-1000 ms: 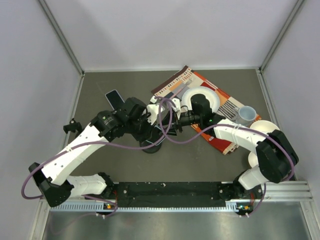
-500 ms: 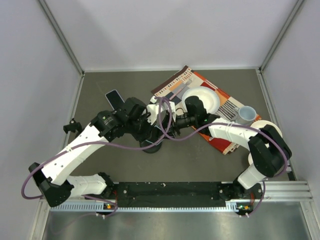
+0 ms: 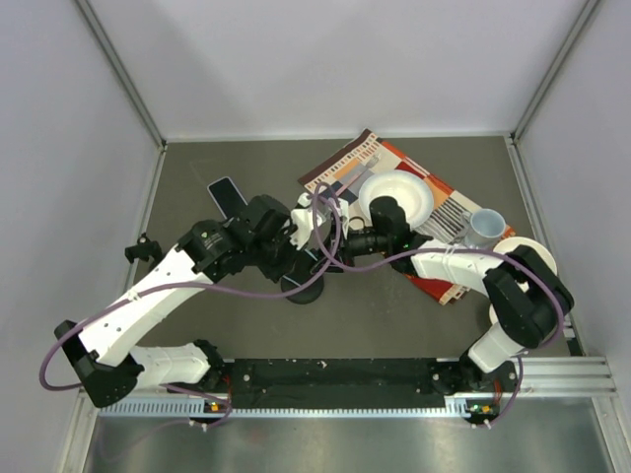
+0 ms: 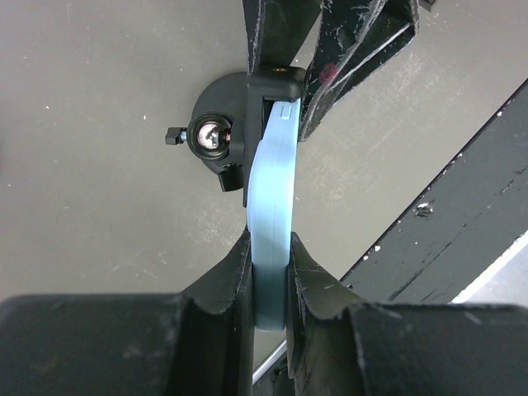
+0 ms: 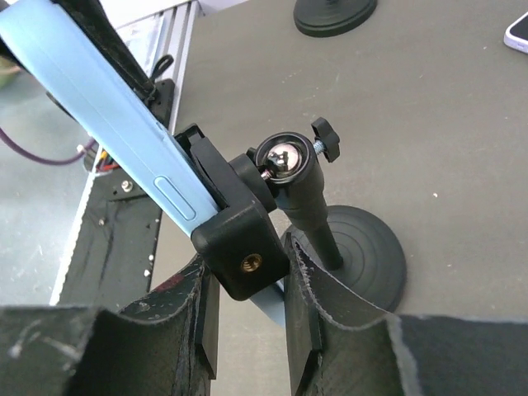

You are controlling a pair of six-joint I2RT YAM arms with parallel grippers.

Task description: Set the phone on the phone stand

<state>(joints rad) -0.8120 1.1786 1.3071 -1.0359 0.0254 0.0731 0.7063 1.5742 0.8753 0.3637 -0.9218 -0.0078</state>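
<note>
Two grips hidden from overhead: left jaws pinch the phone (image 4: 271, 206), right jaws pinch the stand clamp (image 5: 235, 235)

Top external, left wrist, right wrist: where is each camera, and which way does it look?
Top external: above and behind the arms, looking down on the table; both whole arms show, left gripper and right gripper close together mid-table.
Left wrist: on the left arm's wrist, looking along its own fingers, which pinch the blue phone edge-on.
Right wrist: on the right arm's wrist, looking past its own fingers, closed on the clamp of the phone stand.
Shared: both wrist views show the blue phone and the clamp.
</note>
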